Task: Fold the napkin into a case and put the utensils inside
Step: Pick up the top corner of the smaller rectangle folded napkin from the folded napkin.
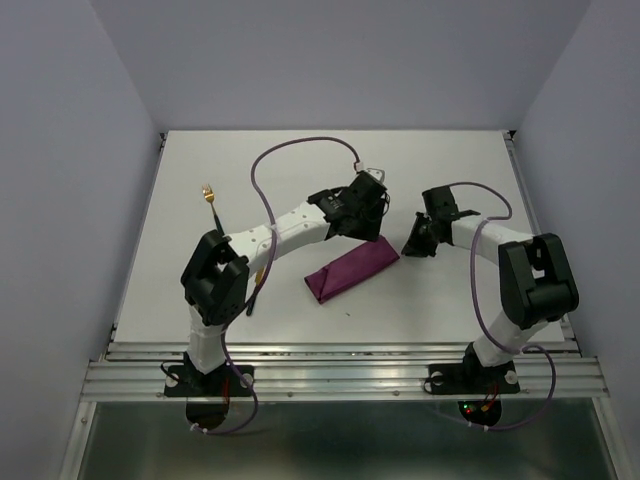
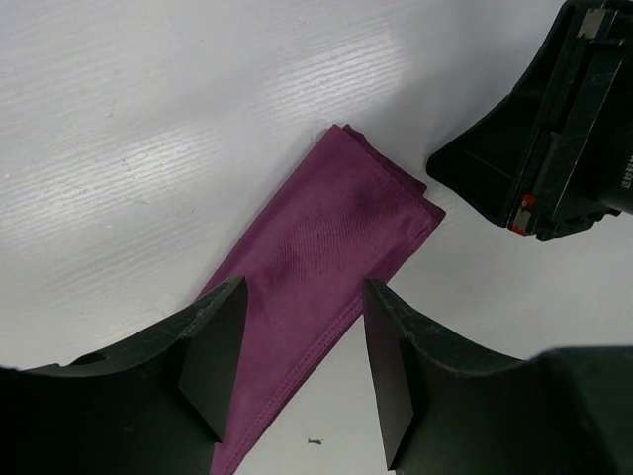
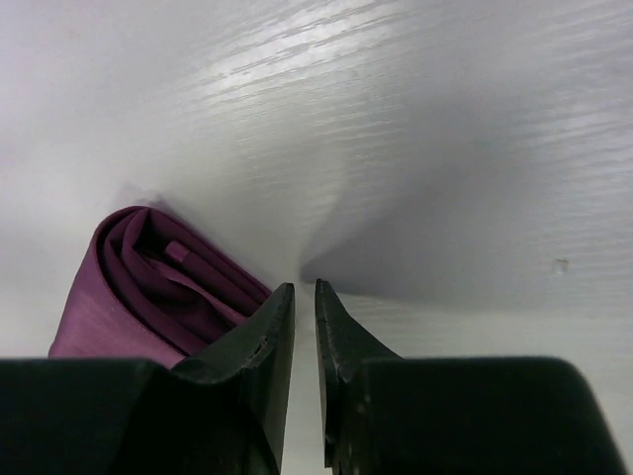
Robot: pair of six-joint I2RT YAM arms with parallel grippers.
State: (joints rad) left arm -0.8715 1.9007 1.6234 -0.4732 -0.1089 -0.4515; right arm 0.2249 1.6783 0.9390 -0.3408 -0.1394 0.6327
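The left gripper is hovering partly open over the case. The right gripper, nearly closed and empty, is resting at the case's 2 o'clock end.

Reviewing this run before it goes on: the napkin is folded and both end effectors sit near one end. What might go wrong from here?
1. The layered end of the case looks loose, and the right end effector sits close beside it; a nudge may unfold it.
2. The open left end effector hangs over the same end, so the two might collide.
3. The fork lies far left, the other utensil partly under the left arm: possibly awkward to fetch.
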